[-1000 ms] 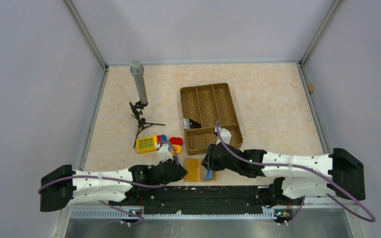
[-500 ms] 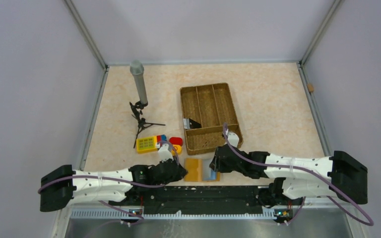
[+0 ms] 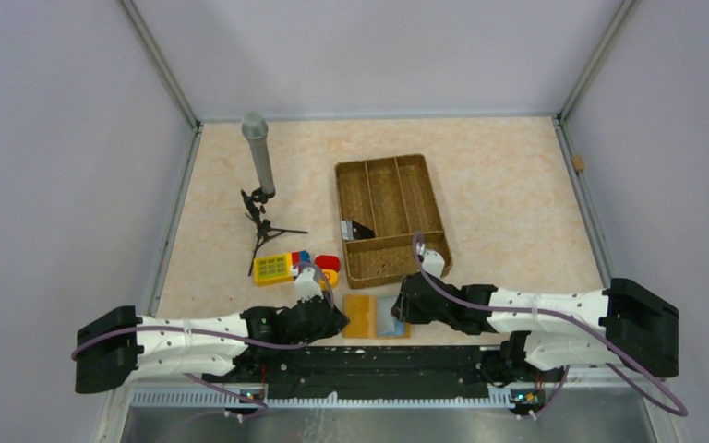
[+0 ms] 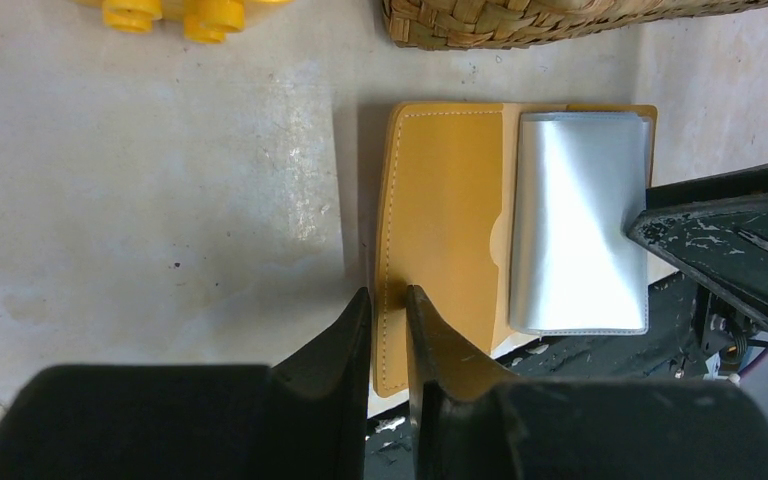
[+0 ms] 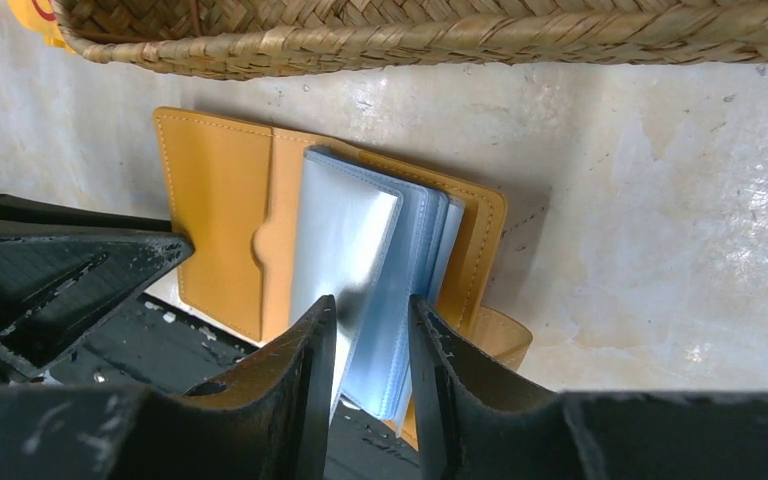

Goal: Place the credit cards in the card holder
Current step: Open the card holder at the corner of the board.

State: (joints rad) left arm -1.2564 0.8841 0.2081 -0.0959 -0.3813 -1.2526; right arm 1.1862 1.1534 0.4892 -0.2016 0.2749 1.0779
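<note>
The tan-orange card holder (image 3: 360,316) lies open at the table's near edge, just behind the black rail. My left gripper (image 3: 340,319) is shut on its left cover edge (image 4: 440,200), fingertips (image 4: 360,310) either side of the stitched border. My right gripper (image 5: 370,305) is shut on the stack of light blue plastic sleeves (image 5: 350,230), which stand partly lifted from the right cover (image 5: 480,240). In the top view it sits over the right half of the holder (image 3: 399,312). Flat dark and white pieces, possibly cards (image 3: 355,229), lie in the woven tray.
The woven brown divided tray (image 3: 436,198) stands just behind the holder; its wall shows in both wrist views (image 4: 520,20) (image 5: 410,35). A yellow toy (image 3: 272,268) with red and blue pieces, and a microphone on a tripod (image 3: 258,157), stand at the left.
My right gripper has moved right and slightly nearer, drawing the sleeves over so the holder lies wider open. The left gripper has stayed on the left cover.
</note>
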